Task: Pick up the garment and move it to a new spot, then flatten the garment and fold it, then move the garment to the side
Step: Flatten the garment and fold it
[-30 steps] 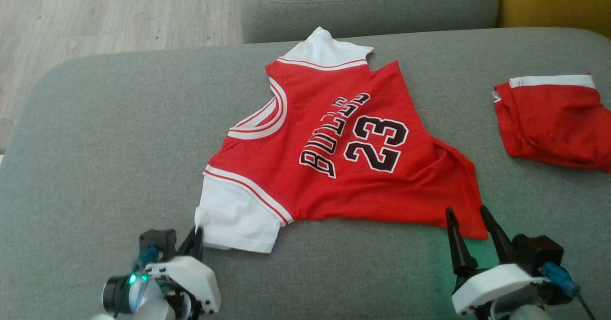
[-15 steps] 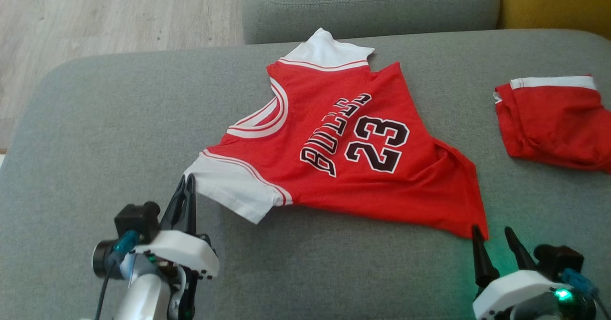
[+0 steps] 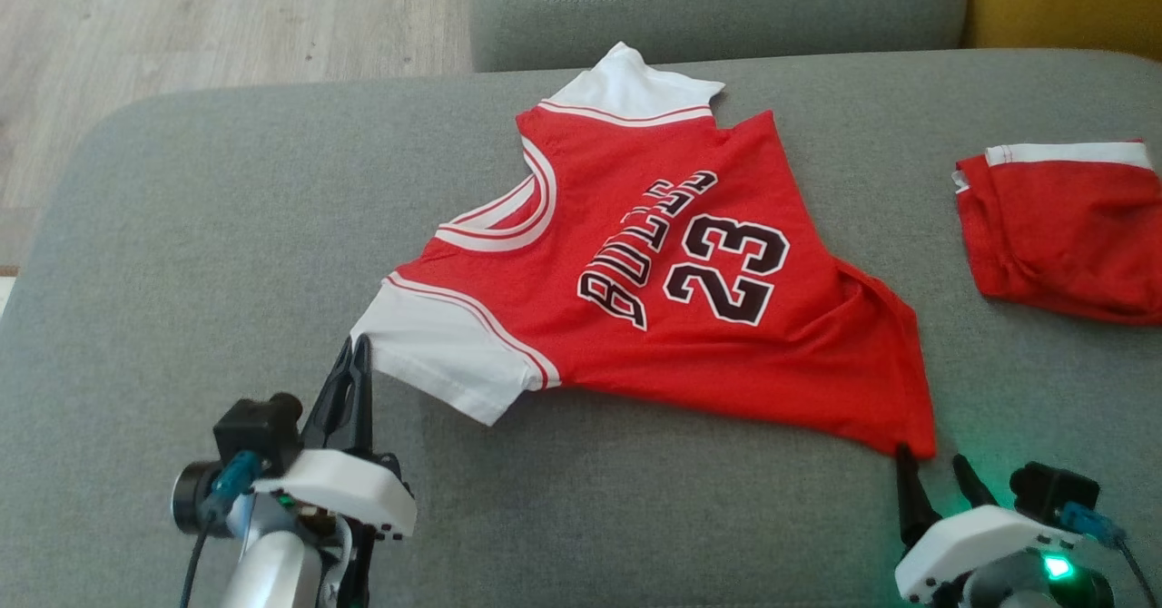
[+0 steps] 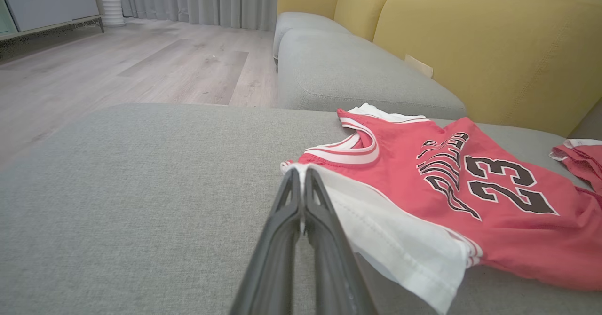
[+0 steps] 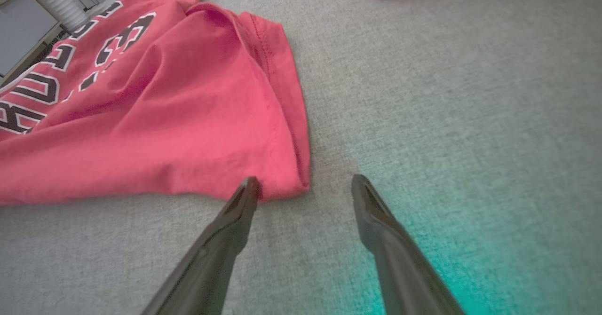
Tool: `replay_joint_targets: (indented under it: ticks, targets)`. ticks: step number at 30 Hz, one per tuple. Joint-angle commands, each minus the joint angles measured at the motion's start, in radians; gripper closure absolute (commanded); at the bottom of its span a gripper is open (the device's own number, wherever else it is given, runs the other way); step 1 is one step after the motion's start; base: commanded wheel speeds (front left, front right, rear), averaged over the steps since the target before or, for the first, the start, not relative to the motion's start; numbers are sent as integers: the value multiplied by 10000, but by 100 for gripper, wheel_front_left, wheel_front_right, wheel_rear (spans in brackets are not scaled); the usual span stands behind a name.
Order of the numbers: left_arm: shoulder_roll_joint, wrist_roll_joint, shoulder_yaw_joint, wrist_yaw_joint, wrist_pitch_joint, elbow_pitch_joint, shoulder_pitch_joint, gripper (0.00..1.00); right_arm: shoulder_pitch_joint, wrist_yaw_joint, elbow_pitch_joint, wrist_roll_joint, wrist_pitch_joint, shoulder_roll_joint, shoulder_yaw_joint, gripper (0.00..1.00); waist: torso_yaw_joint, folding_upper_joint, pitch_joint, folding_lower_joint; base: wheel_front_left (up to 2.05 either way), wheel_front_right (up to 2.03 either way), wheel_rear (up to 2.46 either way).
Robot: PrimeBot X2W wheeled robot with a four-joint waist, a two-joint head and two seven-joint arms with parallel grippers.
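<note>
Grey woven fabric under both arms: the sofa seat [image 3: 227, 227] runs wide and bare between the two grippers. Beyond the right gripper [image 3: 930, 465], off to its outer side and well apart from it, a second red garment [image 3: 1062, 227] with a white band lies bunched on the seat. Far ahead of the left gripper [image 3: 354, 351] sit another grey cushion [image 4: 357, 70] and the yellow backrest [image 4: 470, 37], with wooden floor [image 4: 117, 66] off to the side. A green glow [image 5: 437, 258] spills onto the fabric beside the right fingers.

Now the red jersey [image 3: 672, 272], number 23 showing, is spread face up on the seat ahead of both grippers, with its body rumpled toward the hem. On the left, the two dark fingers are pressed tight together and pinch the outer edge of the white sleeve [image 3: 445, 363]. The wrist view shows the cloth caught right at the tips [image 4: 298, 174], and the sleeve trails away from them toward the red body.

On the right the fingers stand spread wide, gripping nothing. The hem corner [image 5: 287, 183] lies just ahead of them. One fingertip [image 5: 248, 185] sits right at the edge of the red cloth, while the other rests over bare grey fabric, so the corner falls near the mouth of the gap, not deep within it.
</note>
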Motion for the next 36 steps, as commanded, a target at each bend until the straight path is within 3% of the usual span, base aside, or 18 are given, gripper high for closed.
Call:
replay_joint_targets:
  ticks: [1,6,7,8,9,22,29,36]
  targets:
    - [27,92,371,-37,-125,-372,-349,100,-495,-9,-101,6,-90,-53,245,0,13,-1,29,0,0,0,0]
    - [6,146,451,-120,-125,-497,-382,100,-827,-9,658,285,-63,-53,597,0,32,-1,103,0,0,0,0]
    - [2,156,472,-130,-125,-512,-387,100,-884,-9,758,375,-64,-53,720,30,30,-1,108,0,0,0,0]
    - [-1,165,494,-139,-125,-527,-392,100,-938,-9,817,467,-89,-53,886,84,27,-1,109,0,0,0,0]
    - [-5,173,518,-146,-125,-542,-397,100,-981,-9,841,461,-150,-53,1075,100,21,-1,105,0,0,0,0]
    - [-41,-109,1076,-246,-125,-1179,-462,100,-1293,-9,61,698,-866,-53,1834,100,-188,-1,-150,0,0,0,0]
    - [-49,-824,1498,-585,-126,-1682,-1339,100,-1858,-9,-2058,855,-430,-53,2138,100,-325,-1,-462,0,0,0,0]
    - [24,-1592,1756,-845,253,-2070,-3818,100,-3447,-9,-4762,992,1108,-512,1930,100,-394,-1,-795,0,0,0,0]
